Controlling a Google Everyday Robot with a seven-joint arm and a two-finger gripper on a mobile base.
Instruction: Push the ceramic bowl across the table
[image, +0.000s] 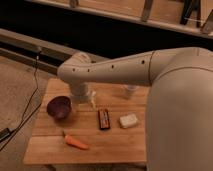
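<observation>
The ceramic bowl (58, 107) is small, round, dark purple-maroon and glossy. It sits upright on the left part of the light wooden table (50, 150). My white arm reaches in from the right across the table's back. My gripper (86, 100) hangs down from the wrist just right of the bowl. I cannot tell if it touches the bowl.
An orange carrot (75, 142) lies near the front. A dark bar (104, 119) and a pale sponge-like block (128, 120) lie in the middle. A translucent plastic cup (130, 90) stands at the back. A black cable (27, 107) runs along the floor at left.
</observation>
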